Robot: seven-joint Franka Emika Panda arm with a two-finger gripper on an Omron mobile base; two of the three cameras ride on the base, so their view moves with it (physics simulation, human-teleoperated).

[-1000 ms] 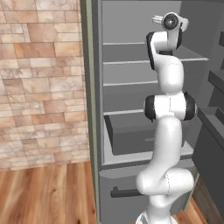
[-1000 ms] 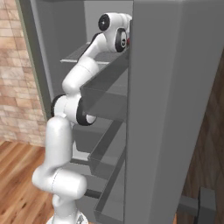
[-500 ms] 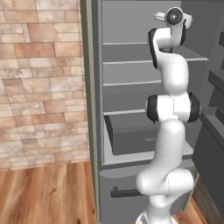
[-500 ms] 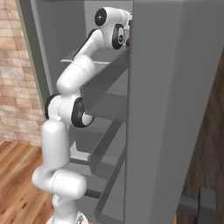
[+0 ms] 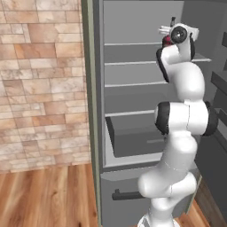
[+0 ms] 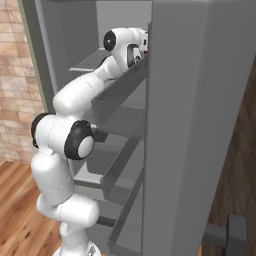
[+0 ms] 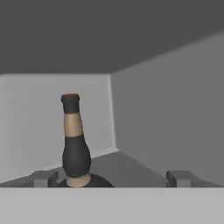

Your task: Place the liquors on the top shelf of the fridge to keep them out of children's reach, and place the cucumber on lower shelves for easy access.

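The squat liquor bottle (image 7: pixel 75 144), dark with a black neck and a tan band, stands upright on the top shelf (image 7: pixel 131 166) of the fridge (image 5: pixel 91 111), near the back right corner in the hand view. My gripper (image 7: pixel 111 178) is open. Its fingertips (image 7: pixel 43 178) stand wide apart on either side of the bottle's base, which lies closer to the left one, and neither touches it. A red sliver of the bottle (image 5: pixel 167 41) shows beside the hand in the left base view. The cucumber is out of view.
Below the top shelf (image 6: pixel 90 61) are lower shelves (image 5: pixel 133 84) and a boxy grey drawer (image 5: pixel 133 142). The open fridge door (image 6: pixel 200 125) with its trays stands close on the right. A brick wall (image 5: pixel 40 80) lies left of the fridge.
The jaws have opened wide and let go of the bottle, which stays on the shelf. The hand sits a little lower than before.
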